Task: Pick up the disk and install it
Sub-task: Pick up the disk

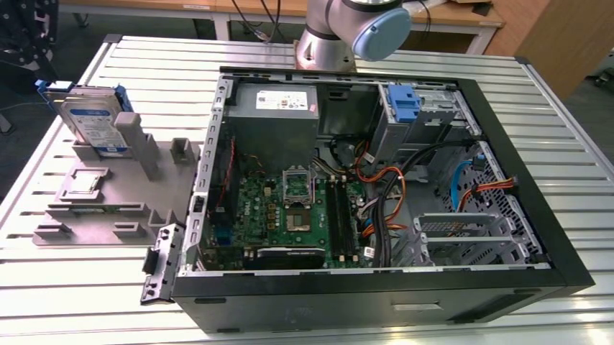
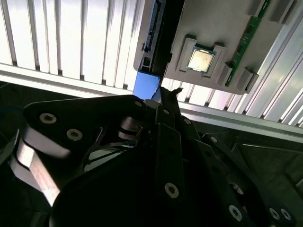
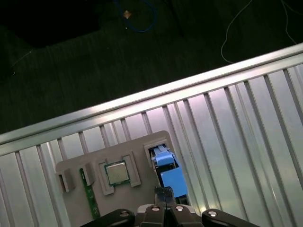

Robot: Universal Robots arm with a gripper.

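Standing in its grey plastic holder, upper left of the exterior view, the silver blue-railed disk awaits pickup, black tool nearby, apart or together I cannot tell.

Open computer case beside grey fixture; slatted table.

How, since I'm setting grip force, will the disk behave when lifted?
Probably rigid: the disk looks like a flat metal slab. Likely heavy for its size, being metal-cased. Standing on edge in the holder, it may tip if nudged sideways; the blue rails could be slippery.
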